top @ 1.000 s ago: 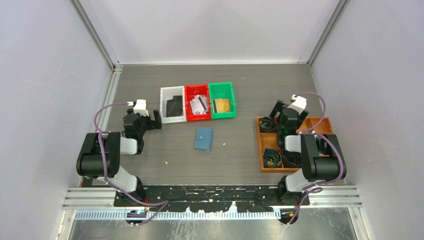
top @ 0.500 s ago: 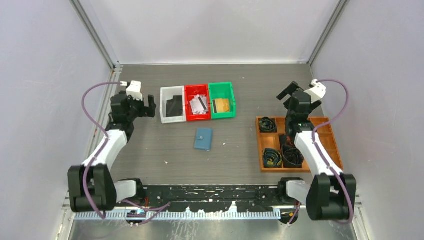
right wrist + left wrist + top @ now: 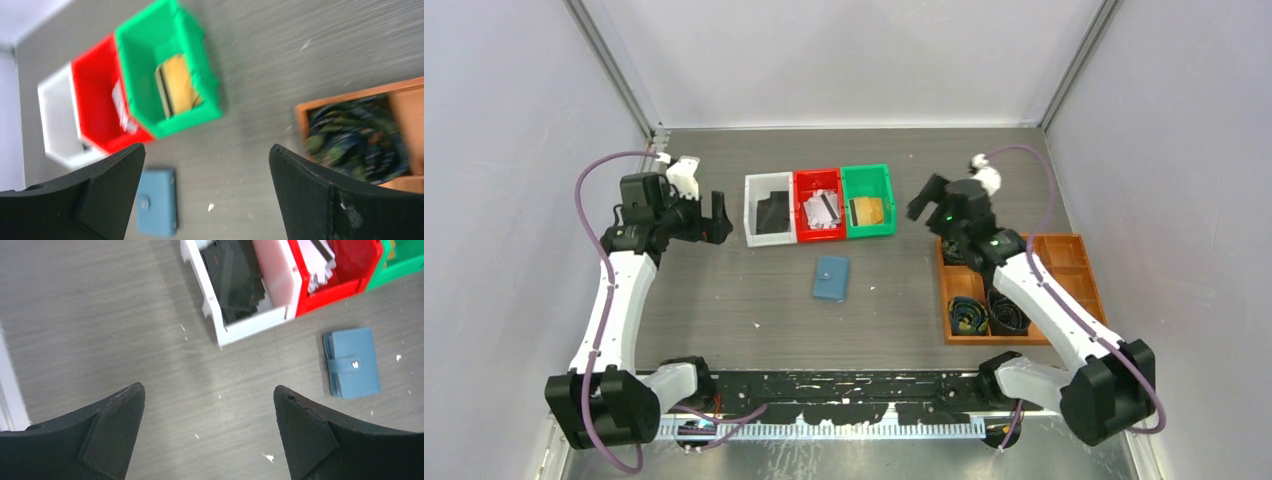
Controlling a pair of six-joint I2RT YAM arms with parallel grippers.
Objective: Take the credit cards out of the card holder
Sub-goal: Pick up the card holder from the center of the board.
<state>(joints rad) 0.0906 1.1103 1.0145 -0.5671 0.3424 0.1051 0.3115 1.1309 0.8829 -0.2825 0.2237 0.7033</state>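
Note:
The card holder [image 3: 831, 279] is a small blue wallet lying shut with its snap tab fastened, in the middle of the table; it also shows in the left wrist view [image 3: 352, 362] and the right wrist view [image 3: 157, 209]. No credit cards show in it while it is shut. Black cards [image 3: 773, 212], silver cards [image 3: 822, 209] and gold cards [image 3: 868, 211] lie in the three bins. My left gripper [image 3: 716, 217] [image 3: 209, 387] hovers open left of the white bin. My right gripper [image 3: 921, 201] [image 3: 207, 146] hovers open right of the green bin. Neither holds anything.
A white bin [image 3: 750, 206], a red bin [image 3: 798, 200] and a green bin [image 3: 889, 195] stand in a row behind the wallet. An orange divided tray [image 3: 1069, 252] with rolled-up dark cloth items sits at the right, under my right arm.
Both arms have unfolded from their low pose and reached forward. The left gripper rose to beside the white bin; the right gripper swung left from over the tray toward the green bin.

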